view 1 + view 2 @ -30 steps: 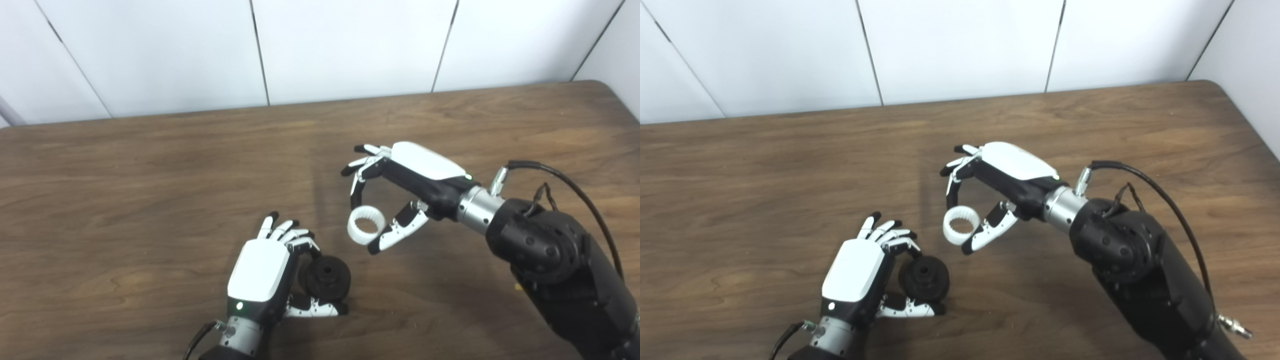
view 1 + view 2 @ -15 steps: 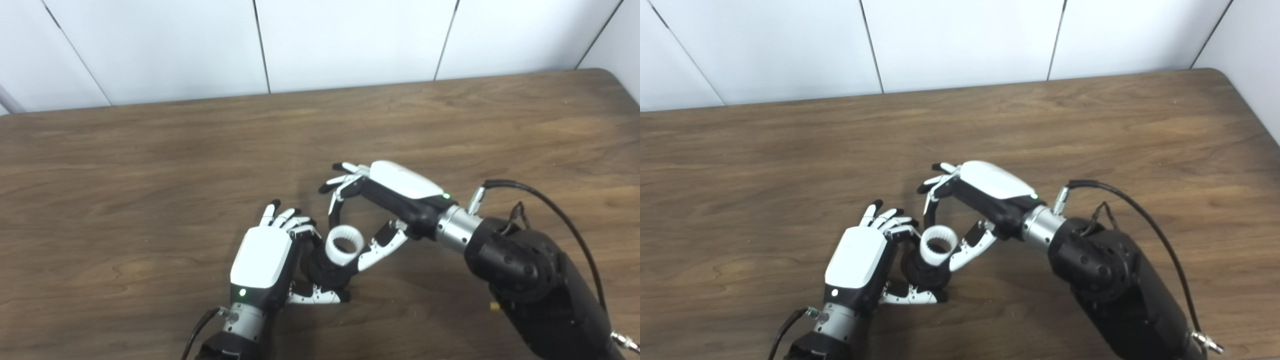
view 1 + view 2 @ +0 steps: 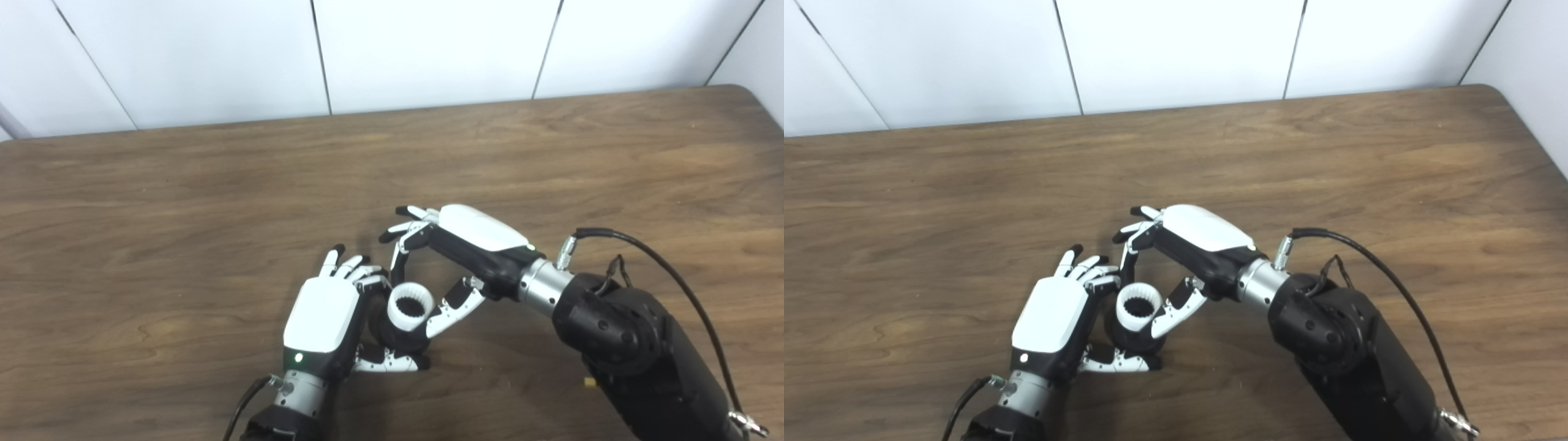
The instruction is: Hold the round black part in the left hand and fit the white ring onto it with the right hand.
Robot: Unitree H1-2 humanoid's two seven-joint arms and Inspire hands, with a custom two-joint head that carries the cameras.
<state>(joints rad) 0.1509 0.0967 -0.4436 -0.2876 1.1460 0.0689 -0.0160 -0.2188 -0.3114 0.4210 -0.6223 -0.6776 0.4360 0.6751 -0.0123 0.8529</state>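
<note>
My left hand (image 3: 321,315) is shut on the round black part (image 3: 395,338), holding it low over the table near the front edge. The part is mostly hidden behind the white ring. My right hand (image 3: 456,248) is shut on the white toothed ring (image 3: 410,306), pinched between a finger and the thumb. The ring sits right over the black part's face and touches or overlaps it. I cannot tell whether the ring is seated. The same scene shows in the right eye view, with the ring (image 3: 1138,306) against the black part (image 3: 1127,340).
The brown wooden table (image 3: 184,184) spreads around both hands. A white panelled wall (image 3: 429,49) runs along the table's far edge. The right arm's black cable (image 3: 667,257) loops above the forearm. A small yellow speck (image 3: 588,382) lies near the right arm.
My right hand has carried the white ring down and to the left, from apart from the black part to directly over it. The left hand has kept its hold. The camera tilted slightly.
</note>
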